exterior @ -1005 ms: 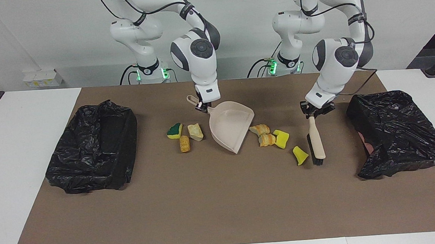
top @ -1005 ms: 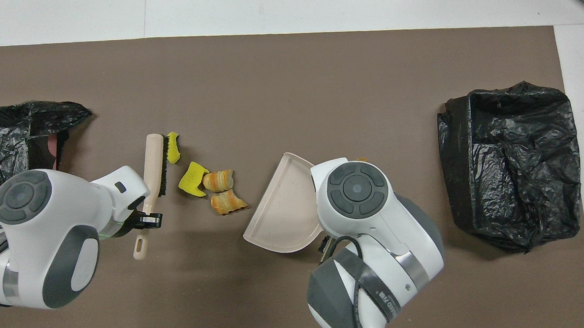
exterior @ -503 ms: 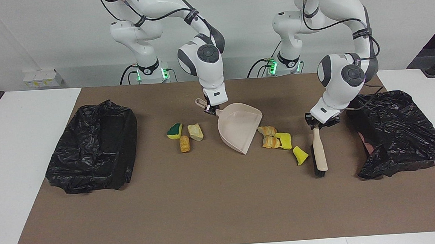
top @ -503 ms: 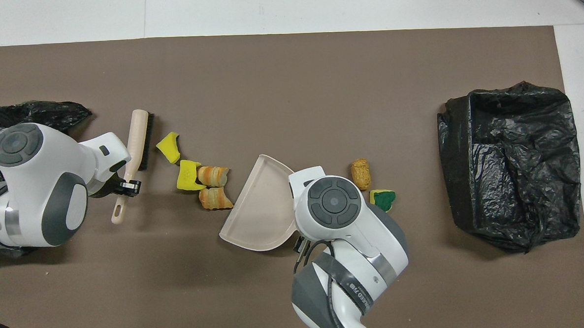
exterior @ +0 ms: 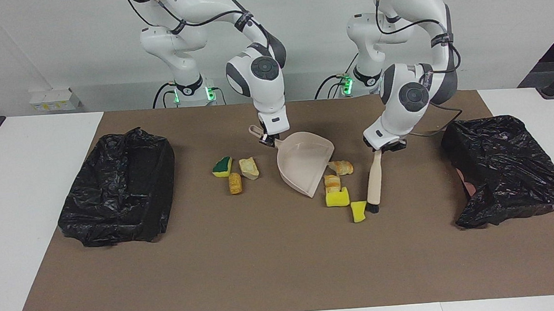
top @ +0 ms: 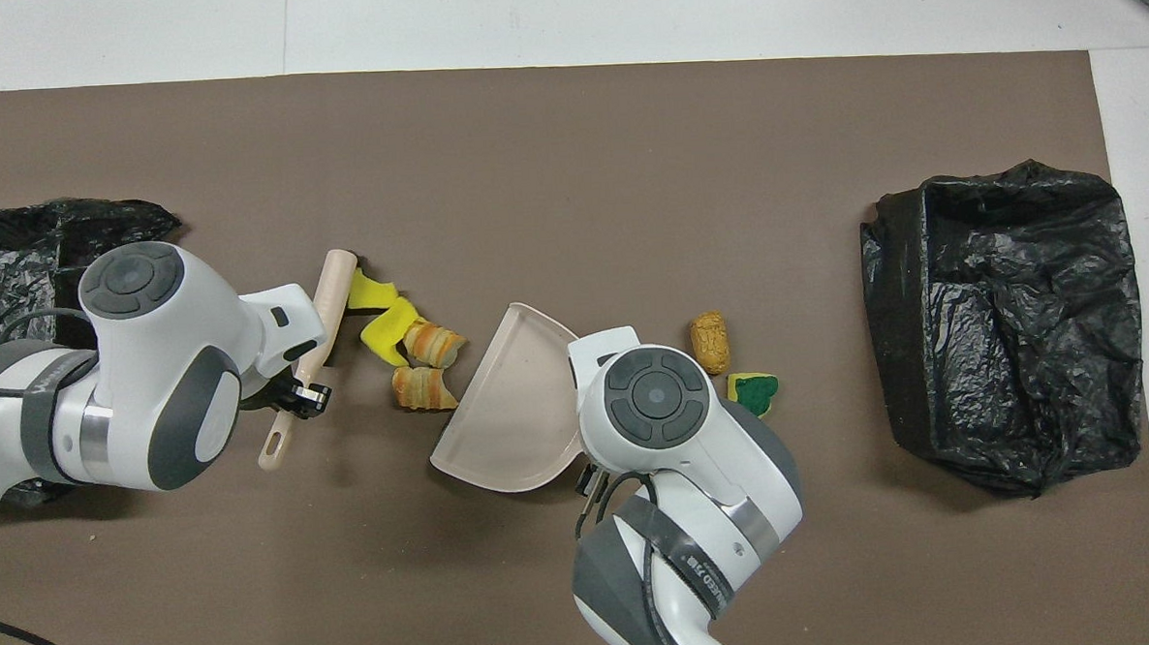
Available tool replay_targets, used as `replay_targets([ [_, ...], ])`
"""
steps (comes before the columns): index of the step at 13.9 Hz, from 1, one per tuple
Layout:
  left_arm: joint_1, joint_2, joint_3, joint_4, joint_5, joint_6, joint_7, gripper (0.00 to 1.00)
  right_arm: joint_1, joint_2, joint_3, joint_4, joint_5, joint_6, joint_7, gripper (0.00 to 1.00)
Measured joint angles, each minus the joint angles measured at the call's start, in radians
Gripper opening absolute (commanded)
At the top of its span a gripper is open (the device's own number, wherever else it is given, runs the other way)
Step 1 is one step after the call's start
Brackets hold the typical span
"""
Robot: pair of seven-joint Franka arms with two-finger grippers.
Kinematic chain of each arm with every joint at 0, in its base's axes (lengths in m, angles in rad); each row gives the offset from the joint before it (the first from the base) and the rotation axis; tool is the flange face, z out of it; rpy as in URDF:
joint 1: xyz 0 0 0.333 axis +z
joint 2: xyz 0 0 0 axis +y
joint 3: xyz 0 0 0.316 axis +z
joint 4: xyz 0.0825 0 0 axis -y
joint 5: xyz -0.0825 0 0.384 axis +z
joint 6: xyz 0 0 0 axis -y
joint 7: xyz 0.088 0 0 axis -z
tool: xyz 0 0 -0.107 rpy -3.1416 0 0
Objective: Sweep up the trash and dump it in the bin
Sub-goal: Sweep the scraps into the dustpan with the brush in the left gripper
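Note:
My right gripper is shut on the handle of the beige dustpan, which rests on the mat with its mouth toward the left arm's end. My left gripper is shut on the handle of the beige brush, bristles down on the mat. Between brush and dustpan lies trash: two yellow sponge chunks and two bread lumps, the latter at the pan's lip. Beside the pan, toward the right arm's end, lie a green-topped sponge, a pale lump and a tan lump.
One bin lined with a black bag stands at the right arm's end of the brown mat. A second black-bagged bin stands at the left arm's end, close to the brush.
The left arm swung the brush toward the dustpan, pushing the yellow sponges and bread lumps closer to its mouth. The dustpan shifted toward the left arm's end, then held still.

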Motion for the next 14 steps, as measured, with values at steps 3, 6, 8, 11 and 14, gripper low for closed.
replay_targets([
  [3, -0.063, -0.013, -0.003, -0.017, -0.075, -0.003, -0.001, 0.0, 0.0, 0.0, 0.0, 0.0, 0.0, 0.0, 0.005, 0.0],
  [6, -0.169, -0.026, -0.004, -0.022, -0.122, -0.024, -0.034, 0.0, 0.0, 0.0, -0.001, 0.0, 0.0, -0.001, 0.008, 0.0],
  [8, -0.237, -0.039, -0.007, -0.021, -0.149, -0.065, -0.072, 0.0, 0.0, 0.0, -0.001, 0.0, 0.0, -0.001, 0.009, 0.0],
  [11, -0.263, -0.062, -0.005, -0.017, -0.171, -0.091, -0.086, 0.0, 0.0, 0.0, -0.001, -0.001, 0.0, -0.001, 0.009, 0.0],
  [14, -0.242, -0.07, 0.019, 0.008, -0.168, -0.095, -0.086, 0.0, 0.0, 0.0, 0.0, -0.001, 0.0, -0.002, 0.051, 0.0],
])
